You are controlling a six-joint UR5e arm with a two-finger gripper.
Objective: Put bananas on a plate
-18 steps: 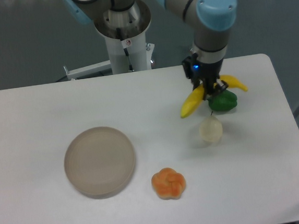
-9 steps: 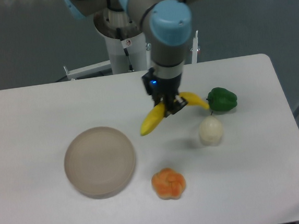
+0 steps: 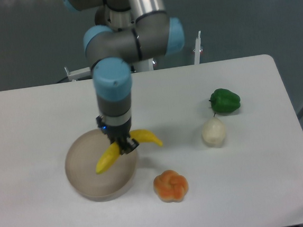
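The bright-yellow curved banana hangs in my gripper, which is shut on its middle. The banana's left half is above the right part of the round beige-grey plate; its right tip reaches past the plate's rim. The banana does not touch the plate. The arm comes down from the back, over the plate's far right edge.
An orange knotted bun lies just right of the plate near the front. A pale whitish ball and a green pepper lie at the right. The arm's white base post stands at the table's back edge.
My gripper has carried the banana leftward and toward the front, from beside the green pepper, past the table's middle, to over the plate's right part.
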